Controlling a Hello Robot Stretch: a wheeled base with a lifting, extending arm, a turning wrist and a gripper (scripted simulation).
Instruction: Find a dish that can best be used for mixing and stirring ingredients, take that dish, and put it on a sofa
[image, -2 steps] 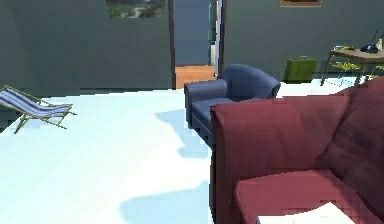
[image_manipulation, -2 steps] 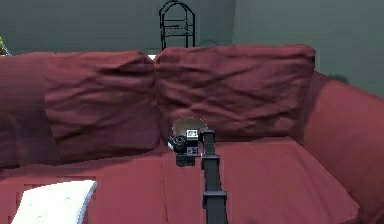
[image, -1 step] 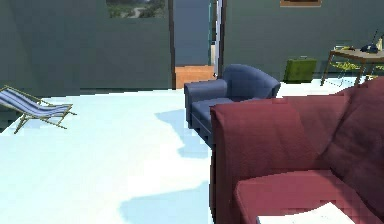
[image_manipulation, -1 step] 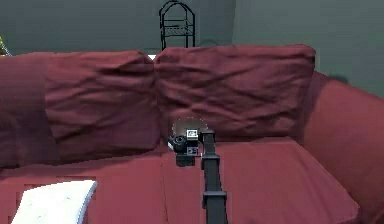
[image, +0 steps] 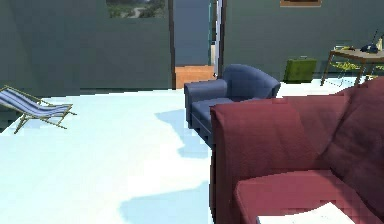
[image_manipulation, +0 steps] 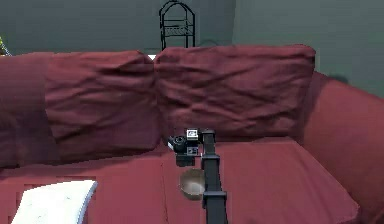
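Dish (image_manipulation: 190, 184) — arm side view: a small round brownish shape low over the red sofa (image_manipulation: 250, 90) seat, just under the pincer (image_manipulation: 183, 150) at the arm's (image_manipulation: 212, 190) far end. Whether the pincer holds it, and how its fingers stand, cannot be told. A white sheet (image_manipulation: 55, 200) lies on the seat at left.
Status, judged: finding and fetching look done; setting down may remain.
Forward view: red sofa (image: 290, 130) at right — blue armchair (image: 232, 95) beyond, folding chair (image: 35, 108) at left, table (image: 355, 58) far right.
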